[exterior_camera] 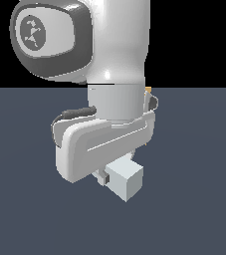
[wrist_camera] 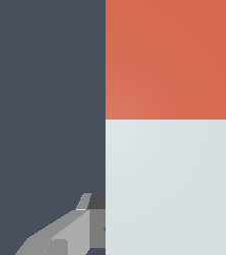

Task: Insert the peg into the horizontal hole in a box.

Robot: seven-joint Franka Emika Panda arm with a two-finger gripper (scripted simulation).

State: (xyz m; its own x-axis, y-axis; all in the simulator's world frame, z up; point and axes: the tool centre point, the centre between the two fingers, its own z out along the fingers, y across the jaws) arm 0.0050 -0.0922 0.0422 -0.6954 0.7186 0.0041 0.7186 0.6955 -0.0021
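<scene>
1. You have the peg (exterior_camera: 126,181) in the arm's grasp: the fingers (wrist_camera: 64,231) look clamped on its pale grey-white part, whose end juts out below the hand in the exterior view.
2. The wrist view shows the peg's red-orange part beyond the pale one (only a sliver of the box shows behind the hand in the exterior view, and the hole appears in neither view).
3. So, as I judge it, pickup is done; carrying to the box, aligning and inserting are left.
4. The surface (exterior_camera: 194,199) is a plain dark blue-grey; behind it the room is black.
</scene>
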